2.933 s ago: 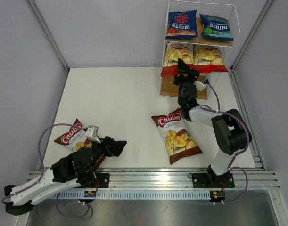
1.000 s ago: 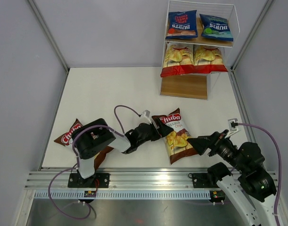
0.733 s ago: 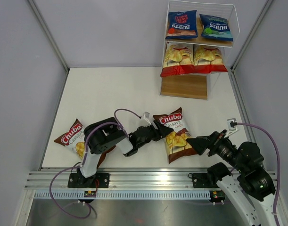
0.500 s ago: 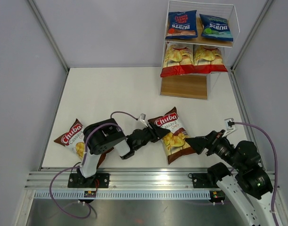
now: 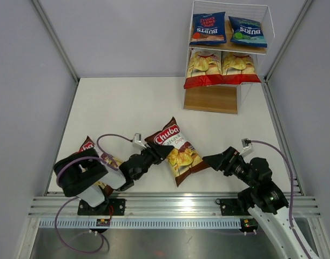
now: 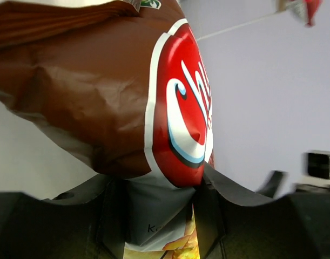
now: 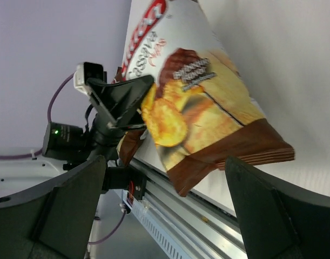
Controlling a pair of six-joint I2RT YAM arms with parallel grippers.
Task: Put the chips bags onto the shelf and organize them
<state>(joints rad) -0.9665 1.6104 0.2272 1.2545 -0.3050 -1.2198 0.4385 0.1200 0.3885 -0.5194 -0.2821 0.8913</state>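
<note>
My left gripper [image 5: 160,152] is shut on the left edge of a brown Chuba chips bag [image 5: 176,155], which lies tilted at the table's near middle. In the left wrist view the bag [image 6: 100,97] fills much of the frame, pinched between the black fingers [image 6: 207,210]. My right gripper [image 5: 212,160] stands open just right of that bag, apart from it; the bag [image 7: 208,113] lies ahead of its jaws. A second brown bag [image 5: 89,145] is mostly hidden under the left arm. The shelf [image 5: 267,24] holds two blue Burts bags [image 5: 208,28] and two red-and-white bags [image 5: 203,67].
The shelf's lowest wooden tier [image 5: 210,99] is bare. Grey walls enclose the white table [image 5: 127,108] on three sides. An aluminium rail [image 5: 175,204] runs along the near edge, close under the held bag's lower end.
My left gripper has closed on the brown bag and drawn it left and back, turning it. The right gripper has followed leftward, still open.
</note>
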